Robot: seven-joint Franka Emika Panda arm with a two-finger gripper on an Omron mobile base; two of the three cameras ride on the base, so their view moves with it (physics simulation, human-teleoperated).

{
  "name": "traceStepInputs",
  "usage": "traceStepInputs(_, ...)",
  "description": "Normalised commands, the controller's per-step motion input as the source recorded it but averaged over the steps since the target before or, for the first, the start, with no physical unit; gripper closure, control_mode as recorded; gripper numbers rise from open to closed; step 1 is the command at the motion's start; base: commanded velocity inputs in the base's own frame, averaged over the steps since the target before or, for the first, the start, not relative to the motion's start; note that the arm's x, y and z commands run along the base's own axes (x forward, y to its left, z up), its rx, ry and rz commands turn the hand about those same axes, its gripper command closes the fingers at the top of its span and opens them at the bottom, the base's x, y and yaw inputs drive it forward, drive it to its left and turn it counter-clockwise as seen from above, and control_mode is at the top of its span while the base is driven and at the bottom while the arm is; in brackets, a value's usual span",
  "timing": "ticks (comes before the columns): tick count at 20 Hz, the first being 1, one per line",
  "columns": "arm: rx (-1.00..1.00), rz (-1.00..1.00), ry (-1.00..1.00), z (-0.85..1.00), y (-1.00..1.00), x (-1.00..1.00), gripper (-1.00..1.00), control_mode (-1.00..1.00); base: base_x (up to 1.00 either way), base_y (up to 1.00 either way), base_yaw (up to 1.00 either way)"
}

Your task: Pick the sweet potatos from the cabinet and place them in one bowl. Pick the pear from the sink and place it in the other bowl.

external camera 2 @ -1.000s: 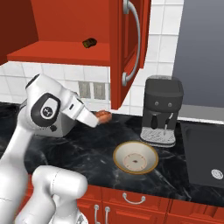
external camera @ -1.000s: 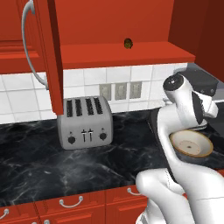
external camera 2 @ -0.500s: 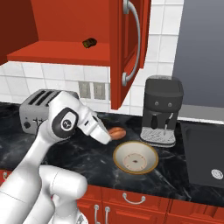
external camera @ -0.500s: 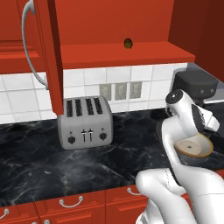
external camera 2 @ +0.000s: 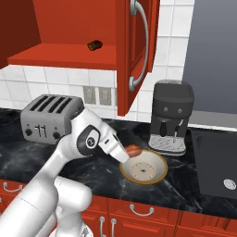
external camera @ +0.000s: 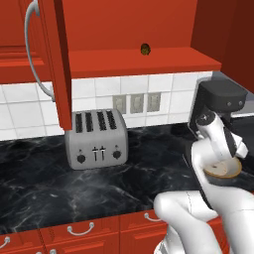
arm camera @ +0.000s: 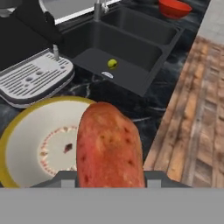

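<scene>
The fingers point(external camera 2: 131, 152) grip the reddish sweet potato point(external camera 2: 134, 150) just above the cream bowl point(external camera 2: 156, 172) on the counter — their tips hidden behind it in the hand view. The darker sweet potato point(external camera 2: 94, 45) sits on the cabinet point(external camera 2: 74, 55) shelf; the pear point(arm camera: 112, 64) lies small in the sink point(arm camera: 131, 52) — the arm covers much of the bowl in the left base view.

I saw the black marbled counter point(external camera 2: 185, 183) carrying a silver toaster point(external camera 2: 50, 119) at its left, the cream bowl point(external camera 2: 144, 169) near the front edge and a dark coffee machine point(external camera 2: 171, 116) just behind it. The open cabinet's red shelf point(external camera 2: 60, 56) bore one dark brown sweet potato point(external camera 2: 94, 45).
</scene>
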Motion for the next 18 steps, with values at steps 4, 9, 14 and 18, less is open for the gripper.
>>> traceStepInputs(4,0.07,0.00,0.01,-0.51,-0.22,0.16,1.00,-1.00,0.00,0.00,0.00)
traceStepInputs(9,0.02,0.01,0.00,-0.49,-0.11,0.20,1.00,-1.00,0.00,0.00,0.00)
traceStepInputs(14,0.00,0.02,0.00,-0.43,-0.12,0.26,1.00,-1.00,0.00,0.00,0.00)
traceStepInputs(18,0.00,0.02,0.00,-0.34,-0.12,0.25,1.00,-1.00,0.00,0.00,0.00)
